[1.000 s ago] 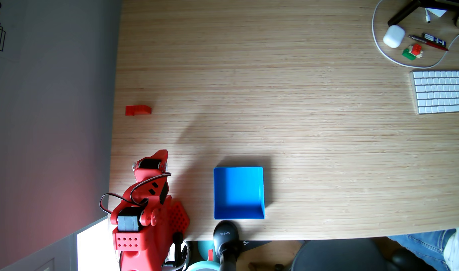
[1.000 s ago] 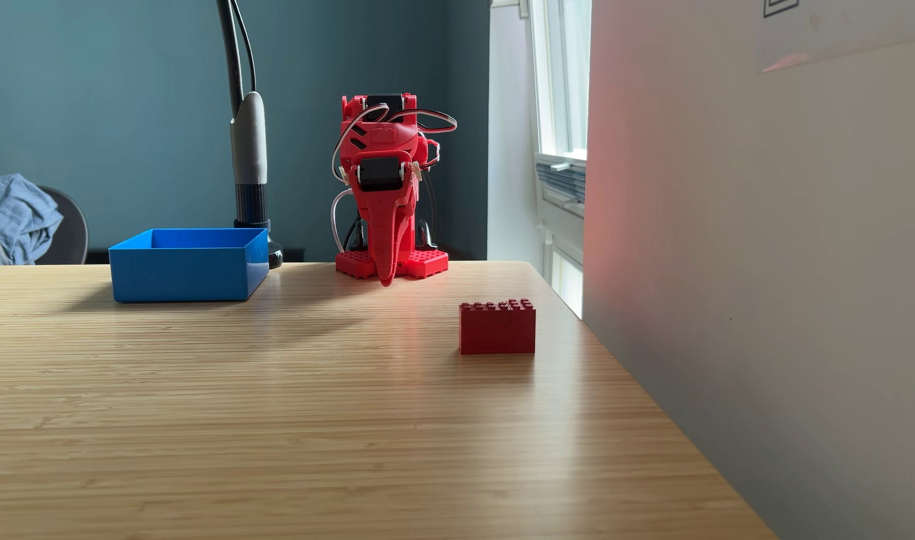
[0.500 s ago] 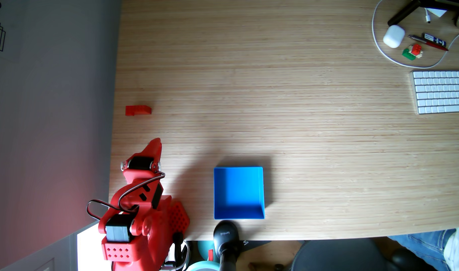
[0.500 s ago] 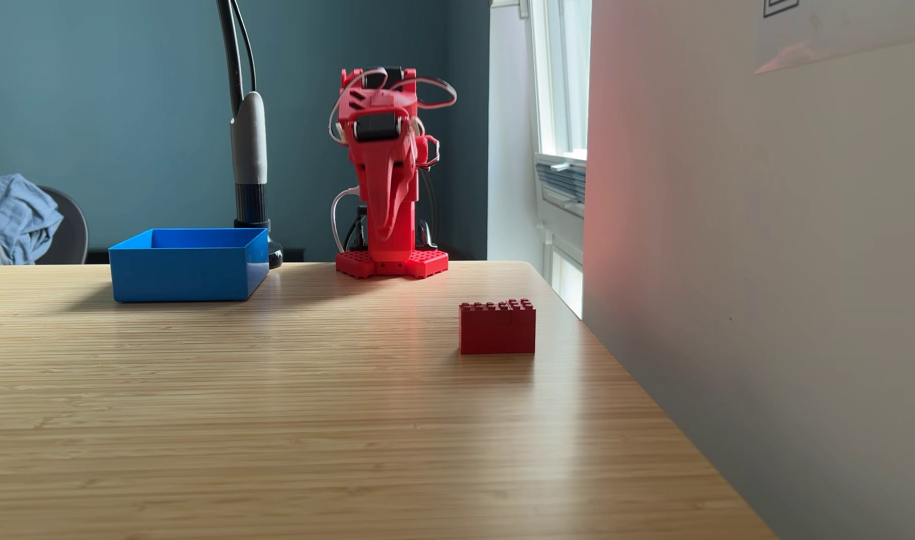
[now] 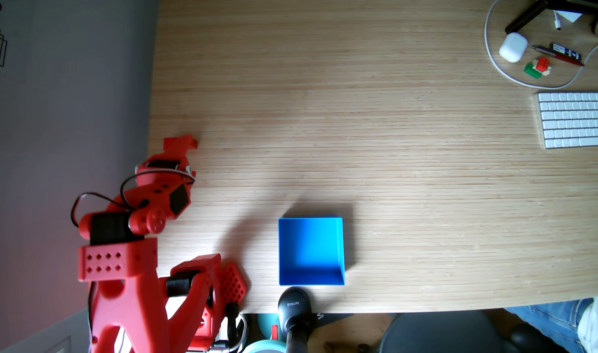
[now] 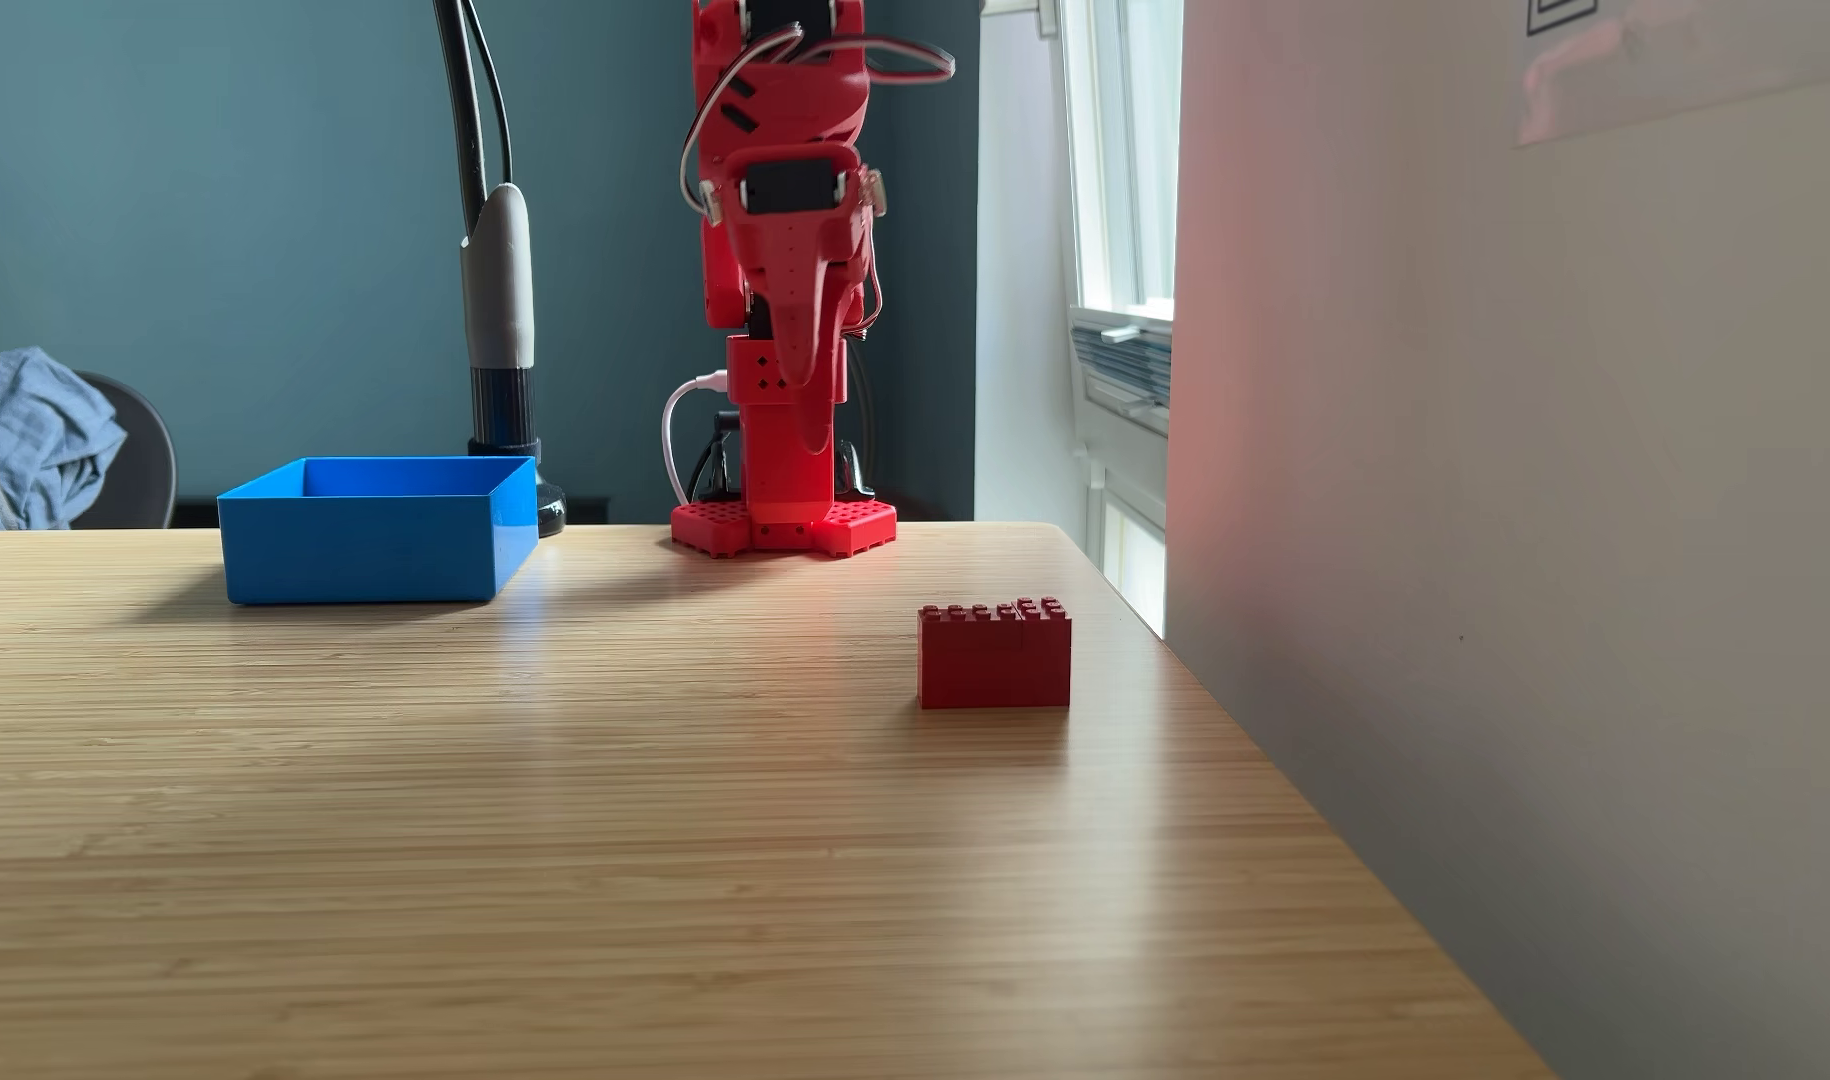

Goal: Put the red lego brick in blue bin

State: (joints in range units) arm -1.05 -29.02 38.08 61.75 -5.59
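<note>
On the wooden table [image 6: 578, 831] the brick [image 6: 994, 659] stood upright on its long side near the right edge in the low fixed view, studs up, close to the grey wall [image 6: 1513, 519]. Nothing touched it. Seen from above in the other fixed view, the brick [image 5: 173, 143] sat near the table's left edge, and the arm's tip overlapped it in the picture, so only part of its red outline could be separated from the red fingers.

From the low view the gripper [image 6: 812, 415] hung well above the table, pointing down, behind the brick and clearly higher than it. Its jaws were partly open with nothing between them, though the overhead view could not confirm this.

By the near table edge in the overhead view stood the bin [image 5: 311, 251], well apart from the brick and to the right of the arm's base [image 5: 233, 281]. It was empty. From the low view the bin [image 6: 376, 530] sat left of the base, beside a black lamp stand [image 6: 500, 312].
</note>
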